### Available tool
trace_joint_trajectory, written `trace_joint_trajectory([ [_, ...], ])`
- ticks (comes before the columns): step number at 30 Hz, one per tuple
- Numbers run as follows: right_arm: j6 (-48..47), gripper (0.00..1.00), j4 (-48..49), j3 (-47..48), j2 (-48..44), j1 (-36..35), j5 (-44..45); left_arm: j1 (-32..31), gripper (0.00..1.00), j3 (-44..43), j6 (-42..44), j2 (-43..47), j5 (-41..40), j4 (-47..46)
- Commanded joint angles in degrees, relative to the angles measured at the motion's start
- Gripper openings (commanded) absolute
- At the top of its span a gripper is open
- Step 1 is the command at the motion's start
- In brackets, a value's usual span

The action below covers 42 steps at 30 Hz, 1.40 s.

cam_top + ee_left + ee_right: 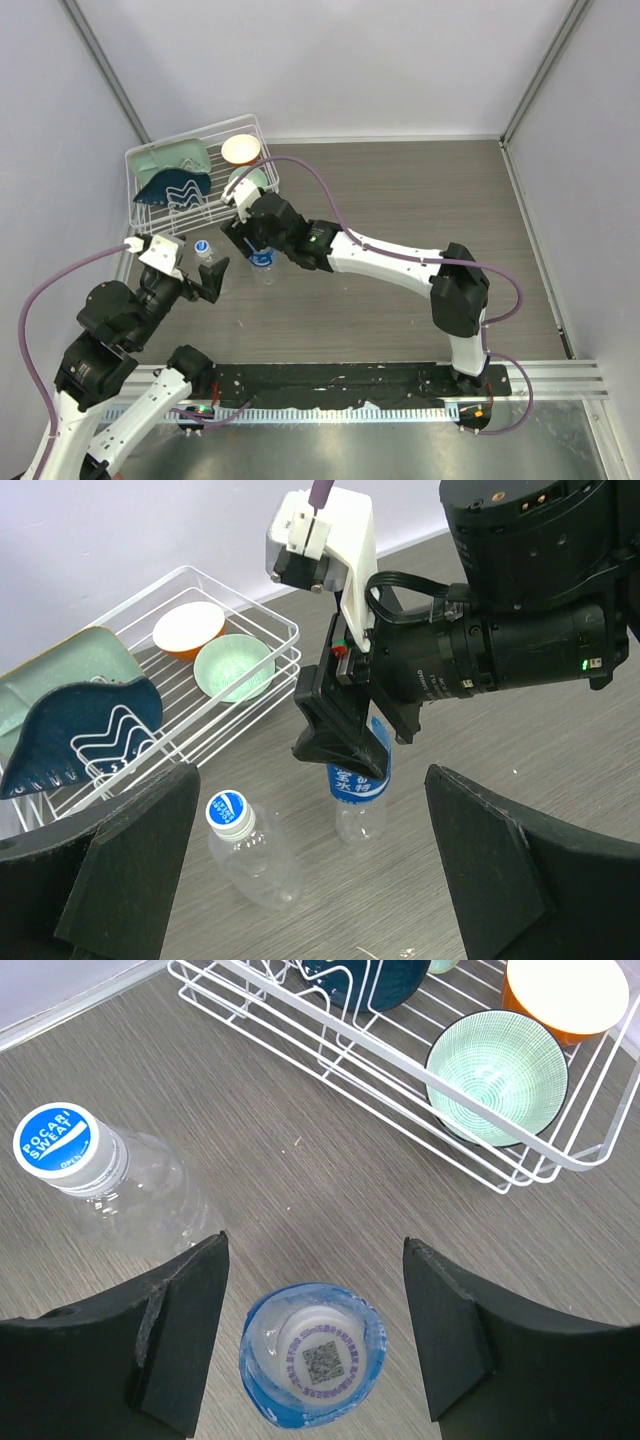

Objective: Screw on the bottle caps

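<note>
Two bottles: both upright on the desk toward its left edge, just on the near side of the dish rack (150, 212) in the far-left corner.
Right hand (315, 1330): spread, holding nothing; its fingers (180, 1330) straddle the top of the labelled bottle (358, 792), with a gap on each side.
Left hand (212, 280): wide open and empty, aimed at both bottles, touching neither.
Plain bottle (135, 1195): just left of the labelled one, apart from it, wearing a blue-printed cap (60, 1140).
Right wrist view only: a white cap (320, 1357) bearing a QR sticker sits on the labelled bottle; how tightly, I cannot tell.
Left wrist view only: the right hand's fingers point down over the blue label.
Rack: a green bowl (497, 1075) and an orange bowl (565, 990), beside upright dishes.
</note>
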<state>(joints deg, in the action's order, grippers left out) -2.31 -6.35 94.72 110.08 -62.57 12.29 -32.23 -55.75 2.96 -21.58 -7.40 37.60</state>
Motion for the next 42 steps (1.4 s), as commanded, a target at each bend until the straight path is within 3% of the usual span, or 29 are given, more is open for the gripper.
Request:
trace_joint_trajectory([
  [1,-1.5,0.78,-1.1,4.2,-4.7,-0.5,-0.4,0.2,1.00,-1.1,-1.0,-1.3,0.8,-1.3],
  [2,-1.6,0.89,-1.5,4.5,-4.7,-0.5,-0.8,0.2,1.00,-1.1,-1.2,-1.5,0.9,-1.4],
  [5,-2.4,0.96,-3.3,6.4,-4.7,-0.5,-0.7,0.2,1.00,-1.0,-2.1,-2.6,0.9,-1.4],
  [18,-2.4,0.99,-11.0,11.1,-7.0,-0.5,0.9,0.2,1.00,-10.4,-2.7,-12.9,-1.9,-0.5],
  [24,3.6,1.00,-19.3,13.0,-14.4,1.1,2.6,0.2,1.00,-25.3,-1.7,-23.2,-6.8,5.1],
  [27,8.1,1.00,-23.5,11.3,-21.5,3.4,2.8,0.5,1.00,-28.4,-0.2,-25.0,-9.5,5.6],
  [33,13.9,1.00,-27.7,0.2,-37.4,5.7,6.7,1.7,1.00,-23.4,2.0,-22.2,-12.7,5.3],
  [36,16.5,1.00,-34.4,-1.7,-40.6,7.6,6.3,3.0,1.00,-22.5,2.8,-22.8,-14.2,5.0],
  [38,18.6,1.00,-37.5,-2.3,-40.7,9.4,5.5,5.3,0.99,-23.5,3.5,-24.8,-14.4,4.7],
  [40,19.3,1.00,-39.2,-3.6,-41.5,10.9,4.8,11.9,1.00,-26.5,3.8,-30.3,-11.6,3.6],
  [41,19.6,1.00,-39.4,-4.8,-41.9,10.9,5.1,15.6,1.00,-31.2,2.7,-32.9,-8.0,5.2],
  [42,20.0,1.00,-39.7,-5.2,-42.3,10.9,5.3,24.1,1.00,-34.2,0.9,-35.4,1.0,6.6],
])
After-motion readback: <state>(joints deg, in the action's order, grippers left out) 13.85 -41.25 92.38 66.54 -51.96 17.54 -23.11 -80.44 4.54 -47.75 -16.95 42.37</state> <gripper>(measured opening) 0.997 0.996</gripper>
